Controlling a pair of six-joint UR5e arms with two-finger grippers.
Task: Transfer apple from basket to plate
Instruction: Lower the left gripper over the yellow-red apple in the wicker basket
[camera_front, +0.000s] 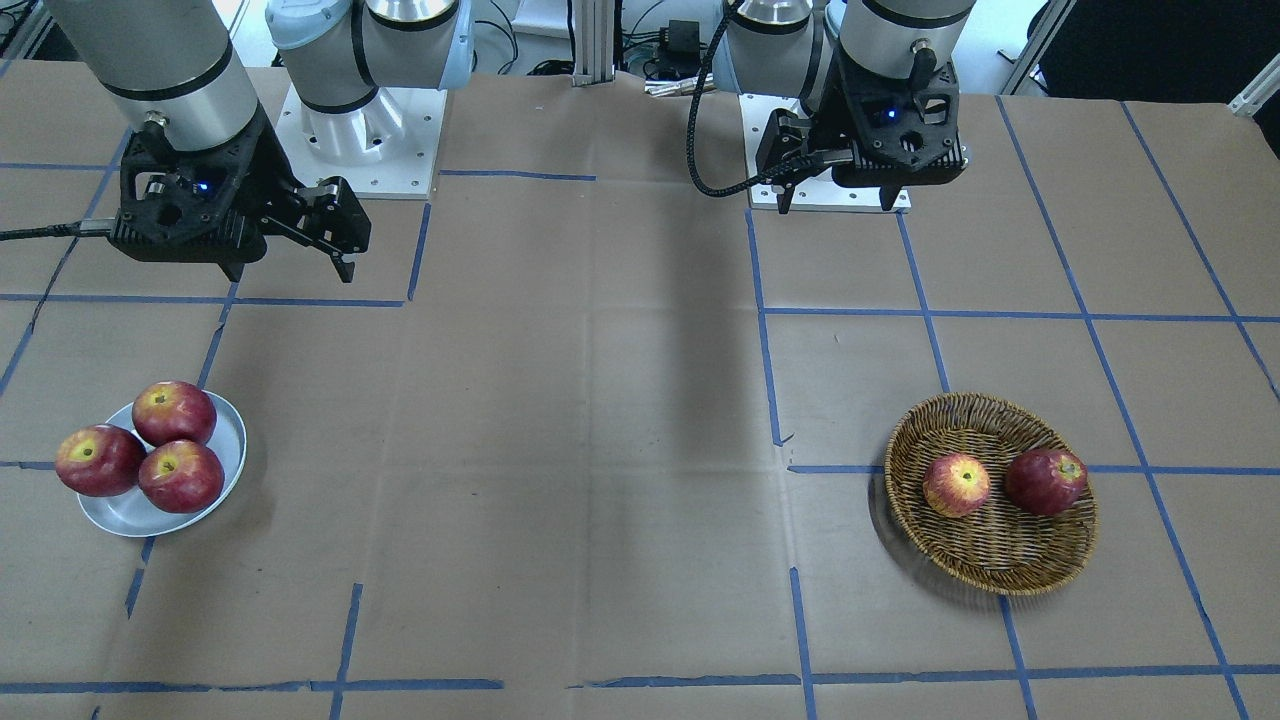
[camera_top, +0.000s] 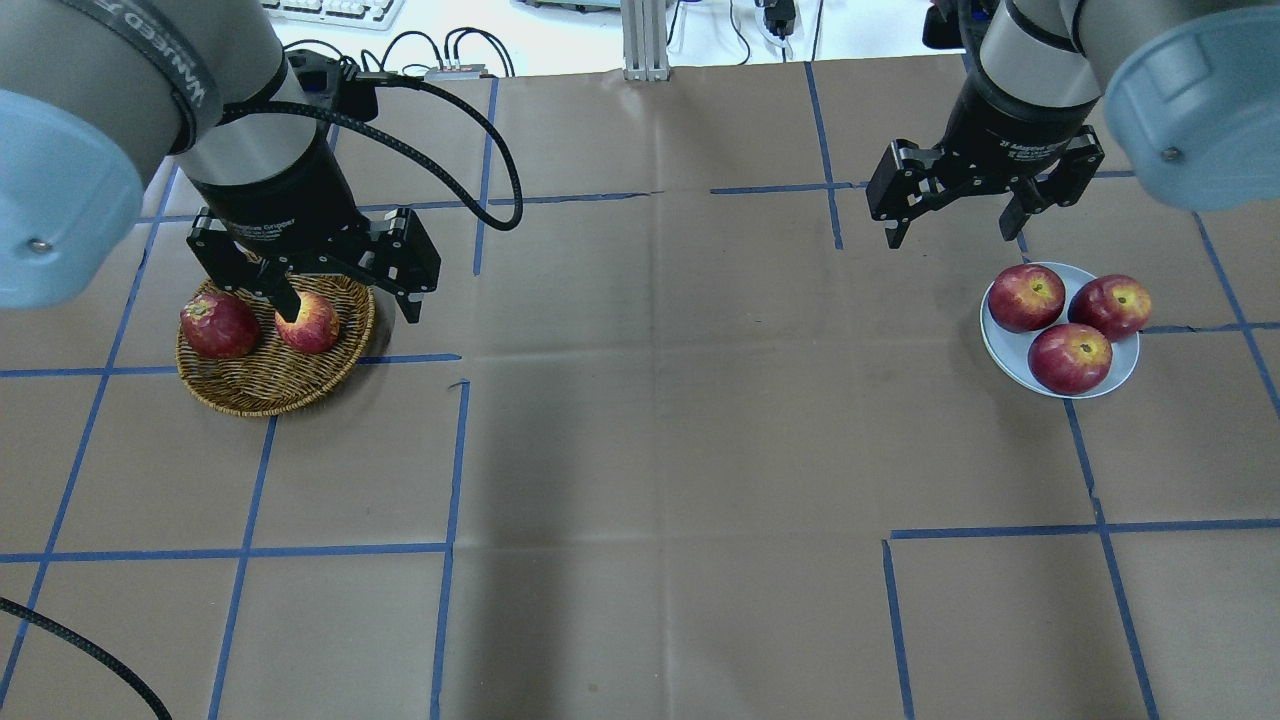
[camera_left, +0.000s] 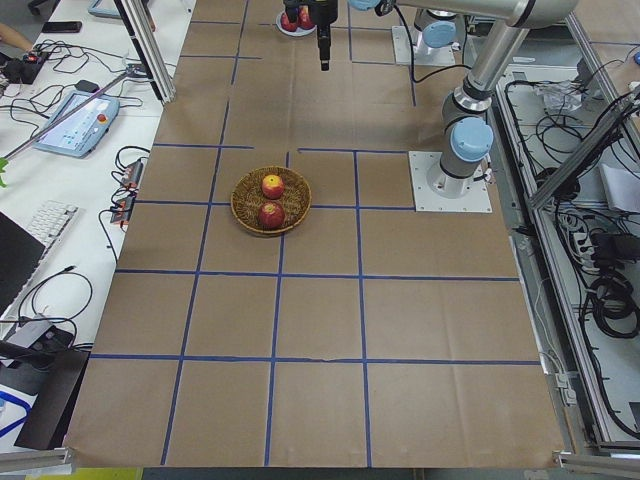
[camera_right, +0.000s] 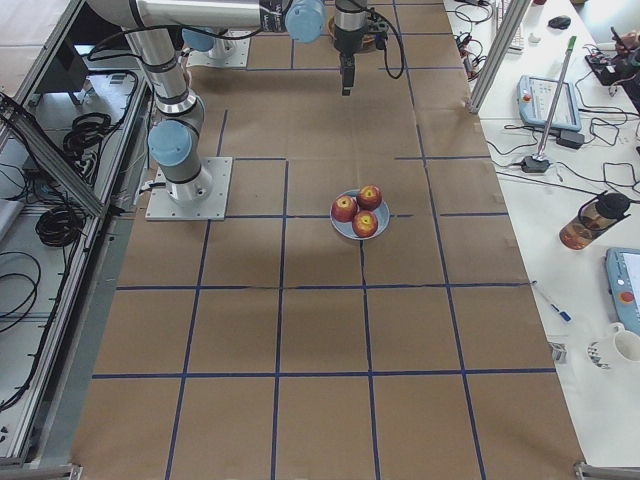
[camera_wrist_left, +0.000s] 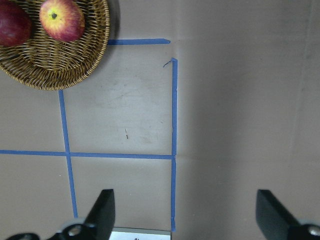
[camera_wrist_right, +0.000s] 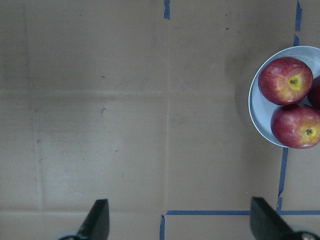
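Brown paper is spread over the whole table (camera_top: 640, 450) and is divided into large squares by lines of blue tape (camera_top: 450, 450). Two arms are held raised above it. The left arm (camera_top: 110, 80) is seen at the side where the basket lies, and the right arm (camera_top: 1110, 50) at the side where the plate lies. The left gripper (camera_top: 350, 312) is held wide open, with nothing between its fingers. In its wrist view only bare paper and tape are seen between the fingertips, and the basket is cut off at the upper left corner. The right gripper (camera_top: 950, 235) is likewise spread wide and nothing is held in it. In its wrist view the plate is seen at the right edge. The round woven basket (camera_front: 1000, 560) is set on the paper well apart from the plate, at the opposite side of the table. Two fruits are held in it, close together but not touching. The paler apple (camera_front: 956, 485), pinkish-red streaked with yellow, is placed on the side nearer the table's middle, and a darker apple (camera_front: 1046, 481) on the outer side. The small pale plate (camera_front: 130, 515) is filled by three deep-red apples (camera_front: 174, 412), which are crowded together, one of them overhanging the outer rim.
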